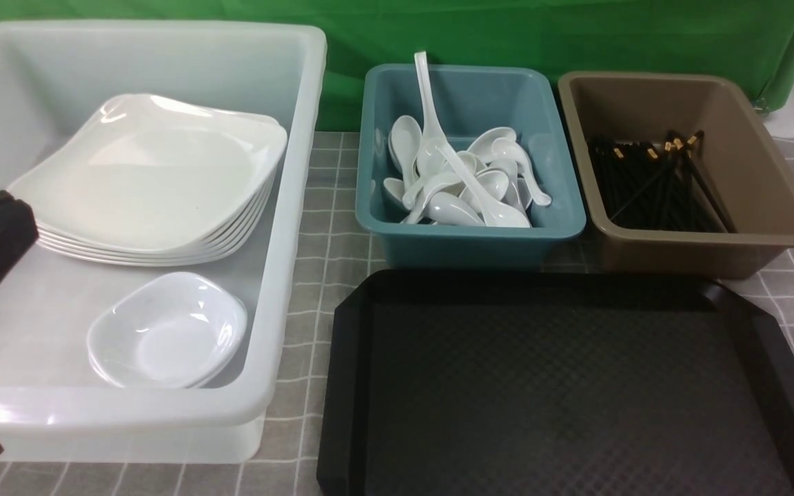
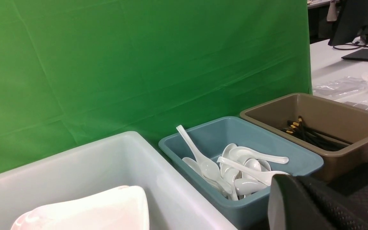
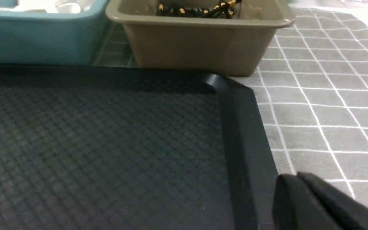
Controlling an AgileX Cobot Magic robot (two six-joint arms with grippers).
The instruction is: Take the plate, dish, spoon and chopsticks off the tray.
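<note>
Black tray [image 1: 569,386] lying nearest the robot on a grey checked cloth [image 1: 328,227] over the worktop, nothing resting on its textured surface. Beyond its far edge, two small tubs side by side: teal tub [image 1: 469,238] on the left, heaped with white spoons [image 1: 466,182], one handle sticking up against the back wall; brown tub [image 1: 697,241] on the right, holding a bundle of black chopsticks [image 1: 659,182] with gold bands. To the left of the tray, large milky-white bin [image 1: 287,227] holding a stack of white square plates [image 1: 156,179] towards the back and small white dishes [image 1: 166,331] nested towards the front, apart from the plates. Green backdrop [image 1: 438,34] behind everything.

Left hand [image 2: 299,204] seen in the left wrist view as a dark closed shape in front of the teal tub, gripping nothing; also visible as dark edges at the left border of the front view, over the white bin. Right hand [image 3: 318,204] seen only in the right wrist view, closed and empty, beside the tray's right rim above the cloth.
</note>
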